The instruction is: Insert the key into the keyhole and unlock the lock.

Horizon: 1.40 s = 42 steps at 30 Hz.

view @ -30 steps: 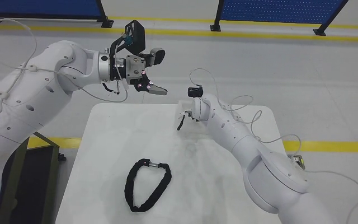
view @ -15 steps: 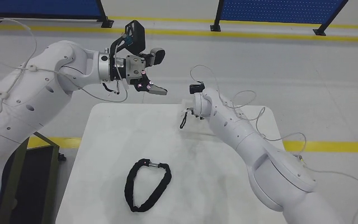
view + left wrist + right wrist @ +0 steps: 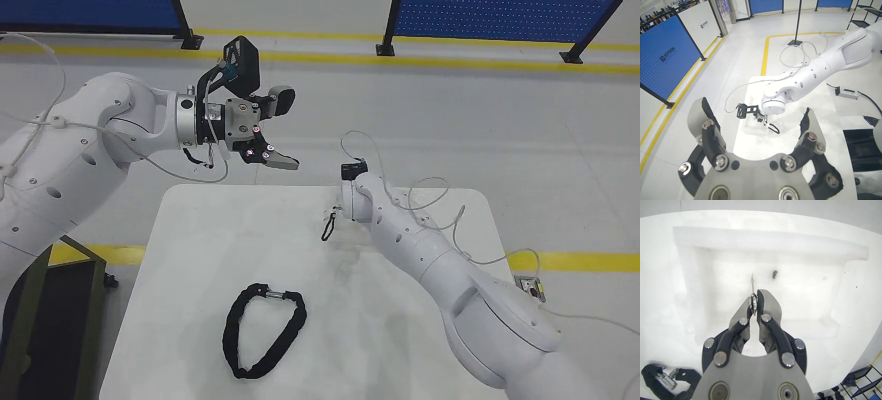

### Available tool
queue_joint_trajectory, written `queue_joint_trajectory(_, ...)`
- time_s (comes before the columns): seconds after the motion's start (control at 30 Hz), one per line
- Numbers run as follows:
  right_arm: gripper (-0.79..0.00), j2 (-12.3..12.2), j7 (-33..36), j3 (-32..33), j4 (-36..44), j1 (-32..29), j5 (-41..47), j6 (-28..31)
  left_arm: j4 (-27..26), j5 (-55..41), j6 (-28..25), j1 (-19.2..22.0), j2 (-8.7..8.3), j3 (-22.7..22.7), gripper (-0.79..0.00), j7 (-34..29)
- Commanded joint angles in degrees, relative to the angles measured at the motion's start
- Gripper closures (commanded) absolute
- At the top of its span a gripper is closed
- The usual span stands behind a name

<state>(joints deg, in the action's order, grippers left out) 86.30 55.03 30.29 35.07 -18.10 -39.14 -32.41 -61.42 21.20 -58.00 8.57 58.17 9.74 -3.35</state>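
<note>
Right gripper (image 3: pixel 754 298): my fingers are pressed together on a thin silver metal key (image 3: pixel 752 283) and its ring, the blade jutting past the fingertips.
Black cord loop (image 3: pixel 327 228): hangs just under this gripper.
White foam tray (image 3: pixel 772 237): lies directly beyond the key tip.
Black fabric-sleeved chain lock with silver cylinder (image 3: pixel 262 330): lies on the white table (image 3: pixel 400 340), well apart from the gripper, back on its wrist side.
Left gripper (image 3: pixel 755 108): my fingers are spread wide, held high, well apart from the right gripper.
</note>
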Motion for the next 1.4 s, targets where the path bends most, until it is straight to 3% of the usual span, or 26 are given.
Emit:
queue_joint_trajectory(0.0, 0.0, 0.0, 0.35, 0.02, 0.2, 0.07, -1.08, -1.16, 0.0, -0.01, 0.0, 0.0, 0.0, 0.0, -0.785, -0.01)
queue_joint_trajectory(0.2, 0.0, -1.25, 2.13, 2.48, 3.75, -0.12, -1.79, 0.36, 0.0, -0.01, 0.0, 0.0, 0.0, 0.0, -0.785, -0.01)
queue_joint_trajectory(0.4, 0.0, -5.13, 5.45, 9.15, 11.9, -3.21, 0.9, 11.54, 0.0, -0.01, 0.0, 0.0, 0.0, 0.0, -0.785, -0.01)
queue_joint_trajectory(0.57, 0.0, -9.46, 9.1, 17.06, 23.16, -9.17, 1.72, 18.65, 0.0, -0.01, 0.0, 0.0, 0.0, 0.0, -0.785, -0.01)
queue_joint_trajectory(0.77, 0.0, -14.69, 14.23, 29.7, 43.16, -20.95, 1.8, 24.78, 0.0, -0.01, 0.0, 0.0, 0.0, 0.0, -0.785, -0.01)
queue_joint_trajectory(0.87, 0.0, -16.47, 16.87, 36.59, 52.46, -27.54, 7.73, 30.55, 0.0, -0.01, 0.0, 0.0, 0.0, 0.0, -0.785, -0.01)
queue_joint_trajectory(1.03, 0.0, -18.43, 20.95, 46.53, 59.22, -34.88, 19.9, 39.32, 0.0, -0.01, 0.0, 0.0, 0.0, 0.0, -0.785, -0.01)
queue_joint_trajectory(1.2, 0.0, -19.67, 23.04, 53.21, 62.89, -39.71, 29.21, 43.64, 0.0, -0.01, 0.0, 0.0, 0.0, 0.0, -0.785, -0.01)
queue_joint_trajectory(1.37, 0.0, -20.65, 23.27, 58.06, 64.88, -43.32, 34.0, 43.5, 0.0, -0.01, 0.0, 0.0, 0.0, 0.0, -0.785, -0.01)
